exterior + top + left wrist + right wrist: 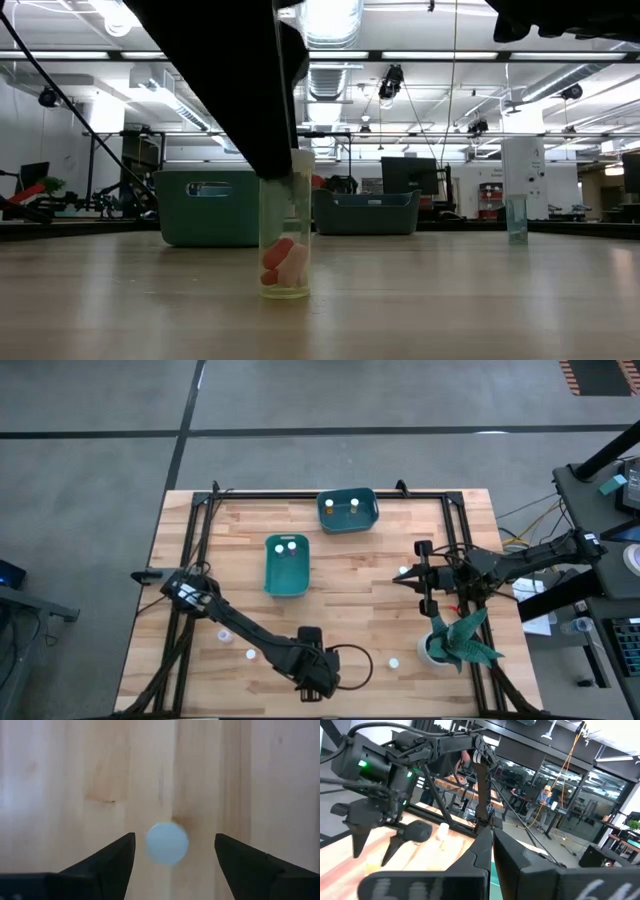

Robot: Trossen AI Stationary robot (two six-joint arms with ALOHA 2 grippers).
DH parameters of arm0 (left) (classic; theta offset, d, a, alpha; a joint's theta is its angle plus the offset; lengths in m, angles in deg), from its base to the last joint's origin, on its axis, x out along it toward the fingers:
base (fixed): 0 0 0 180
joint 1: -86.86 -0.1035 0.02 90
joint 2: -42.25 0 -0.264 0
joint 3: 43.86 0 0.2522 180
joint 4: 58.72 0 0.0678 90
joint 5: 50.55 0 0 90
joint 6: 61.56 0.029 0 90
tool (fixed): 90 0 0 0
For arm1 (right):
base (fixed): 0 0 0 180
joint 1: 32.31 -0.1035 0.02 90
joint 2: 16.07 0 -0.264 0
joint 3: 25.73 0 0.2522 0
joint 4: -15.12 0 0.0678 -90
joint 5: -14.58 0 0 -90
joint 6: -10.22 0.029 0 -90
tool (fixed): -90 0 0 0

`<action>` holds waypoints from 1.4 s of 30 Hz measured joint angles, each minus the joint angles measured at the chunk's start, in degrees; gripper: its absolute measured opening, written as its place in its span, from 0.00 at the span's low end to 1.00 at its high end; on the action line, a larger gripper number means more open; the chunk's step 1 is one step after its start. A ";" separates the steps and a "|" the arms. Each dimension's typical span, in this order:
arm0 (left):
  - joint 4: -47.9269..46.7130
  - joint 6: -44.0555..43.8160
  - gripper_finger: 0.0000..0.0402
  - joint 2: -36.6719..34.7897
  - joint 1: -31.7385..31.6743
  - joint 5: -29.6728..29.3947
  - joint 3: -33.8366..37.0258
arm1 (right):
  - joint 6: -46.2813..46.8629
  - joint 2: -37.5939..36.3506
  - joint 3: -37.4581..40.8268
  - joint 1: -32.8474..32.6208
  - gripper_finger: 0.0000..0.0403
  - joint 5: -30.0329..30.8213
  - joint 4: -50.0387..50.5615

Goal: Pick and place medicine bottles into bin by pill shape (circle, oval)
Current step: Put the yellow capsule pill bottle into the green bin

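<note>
1. Medicine bottle [286, 225] with orange and pale pills inside stands upright on the table [350, 610], at the near edge, well apart from both teal bins.
2. In the left wrist view its pale round cap [167, 843] shows between the two dark fingers [107, 862] of the left gripper [315, 672], so the bottle lies directly under the claw and a little toward one finger, not exactly in the middle.
3. The long axis of the bottle is vertical, and the camera looks straight down along it. The claw is released, with a wide gap on each side of the cap, and it does not touch the bottle.
4. In the low view the dark arm reaches down to the top of the bottle, so I judge that a short straight descent and a closing of the fingers is what the coming move needs.
5. The left arm is clearly nearer to this bottle. The right gripper [425, 575] waits over the right side of the table, near the plant [462, 638], and its fingers look pressed together with nothing between them.
6. The nearer bin [287, 565] and the far bin [348, 510] each hold two bottles already.
</note>
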 joint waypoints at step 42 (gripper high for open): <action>-9.66 0.51 0.25 -9.11 -2.93 -2.52 -2.87 | -0.21 0.07 0.00 0.00 0.02 0.53 0.55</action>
